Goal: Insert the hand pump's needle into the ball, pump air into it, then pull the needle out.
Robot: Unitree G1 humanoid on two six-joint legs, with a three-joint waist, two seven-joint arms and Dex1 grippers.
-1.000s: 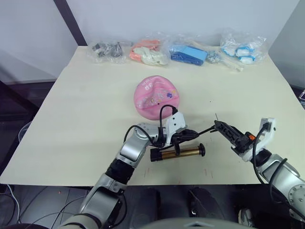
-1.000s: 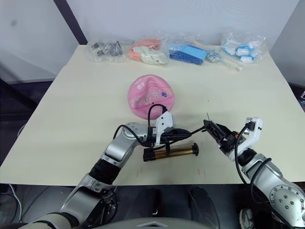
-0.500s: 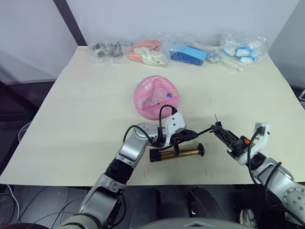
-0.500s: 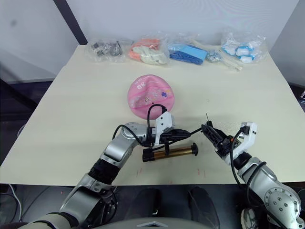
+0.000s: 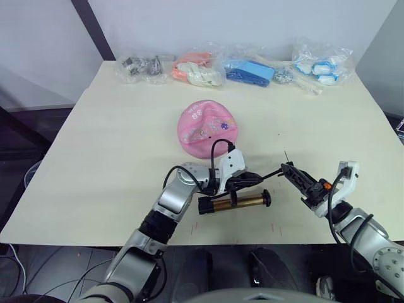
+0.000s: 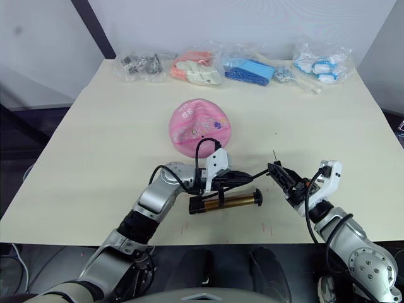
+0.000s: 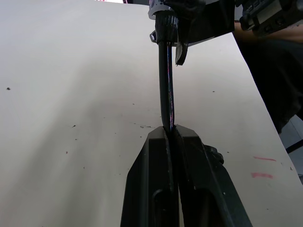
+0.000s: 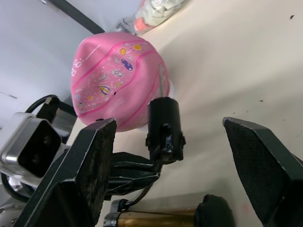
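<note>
A: What lies on the counter [image 5: 95, 158], biggest thing first?

B: The pale counter carries the ball [image 5: 206, 129] near its middle. The ball is pink, with small cartoon prints and darker curved seam lines, and it sags into a flattened dome instead of a full round.

A: And the pump?

B: The hand pump [image 5: 235, 202] lies flat near the front edge, well in front of the ball. Its barrel is gold-bronze with a black cap at each end, and a thin black hose [image 7: 166, 90] runs from it off to the right.

A: What has the left tool got hold of?

B: The left tool [image 7: 171, 135] sits just above the barrel. Its two black fingers are pressed together on the hose, which rises straight out from between the tips.

A: And the right tool?

B: The right tool [image 8: 180, 156] is spread wide, its two pads far apart. The black nozzle block [image 8: 164, 128] at the hose's end, with the thin needle [image 8: 162, 81] standing out of it towards the ball, sits in the gap and touches neither pad.

A: Anything behind?

B: Clear bags [image 5: 233, 68] of small parts, orange-pink, blue and grey, line the far edge.
</note>
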